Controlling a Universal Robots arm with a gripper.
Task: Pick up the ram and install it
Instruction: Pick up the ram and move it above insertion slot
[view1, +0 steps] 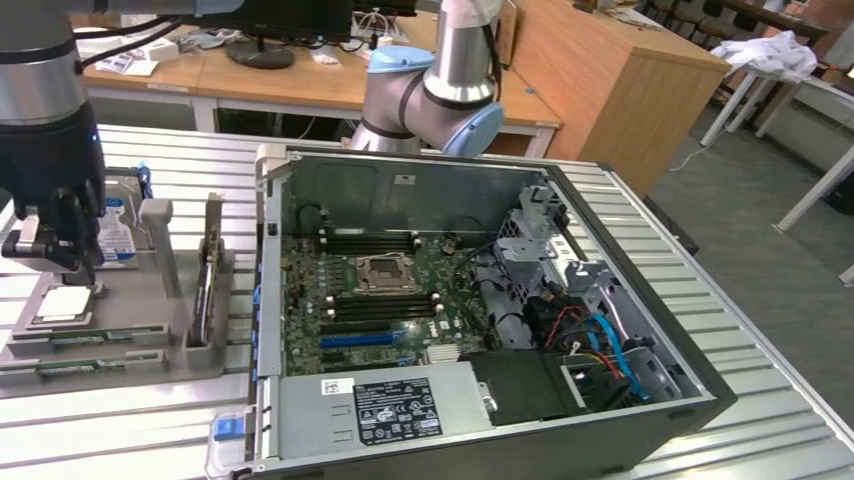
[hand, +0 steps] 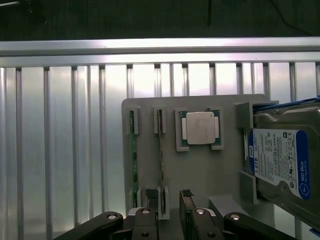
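The gray tray (hand: 210, 175) is holding the ram (hand: 161, 150) and a second green stick (hand: 133, 150), both on edge in slots, plus a square processor (hand: 200, 127) and a hard drive (hand: 277, 160). I am hovering my gripper (hand: 168, 196) over the ram's end, fingers spread and pinching nothing.

ram (hand: 133, 155) green | hard drive label (hand: 277, 162) blue | tray (hand: 200, 175) grey | processor (hand: 200, 127) silver

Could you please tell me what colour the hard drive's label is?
The hard drive's label is blue with a white panel, clearest in the wrist view.
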